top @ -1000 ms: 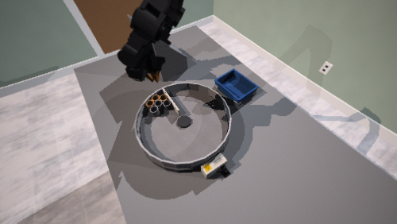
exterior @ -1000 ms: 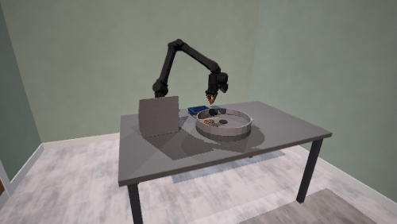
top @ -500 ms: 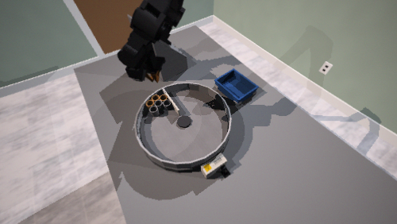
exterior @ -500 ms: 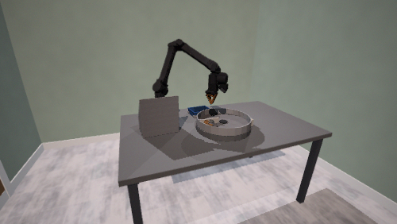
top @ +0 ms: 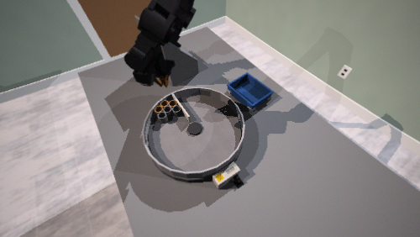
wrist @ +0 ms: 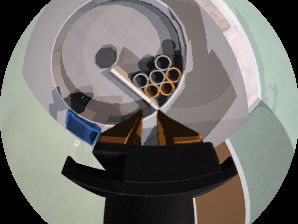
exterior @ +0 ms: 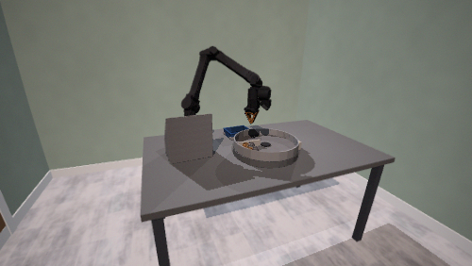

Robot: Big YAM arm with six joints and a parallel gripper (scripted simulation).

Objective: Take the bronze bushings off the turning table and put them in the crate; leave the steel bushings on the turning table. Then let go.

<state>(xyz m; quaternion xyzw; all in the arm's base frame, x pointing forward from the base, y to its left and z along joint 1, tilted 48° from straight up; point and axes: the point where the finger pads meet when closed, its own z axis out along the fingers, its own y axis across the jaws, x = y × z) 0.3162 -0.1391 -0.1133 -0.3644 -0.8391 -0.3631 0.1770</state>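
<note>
In the wrist view, a blue crate (top: 249, 90) (exterior: 236, 131) (wrist: 82, 128) sits left of the gripper (top: 164, 85) (exterior: 251, 122) (wrist: 150, 113). The round turning table (top: 189, 174) (exterior: 266, 154) (wrist: 95, 31) lies ahead and below, its pale divider (top: 181, 107) (exterior: 253, 141) (wrist: 132, 86) slanting toward the fingertips. The gripper hangs above — fingers narrowly parted, with 0 parts between them. Ahead and slightly right, inside the turning table's rim, 3 bronze bushings (top: 164, 100) (exterior: 246, 145) (wrist: 166, 95) stand nearer the tool — 3 steel bushings (top: 168, 106) (exterior: 253, 145) (wrist: 157, 70) beside them.

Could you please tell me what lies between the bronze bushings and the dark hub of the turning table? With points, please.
Steel bushings (top: 162, 118) (wrist: 162, 62), then the turntable's bare floor; the top view shows it.
</note>
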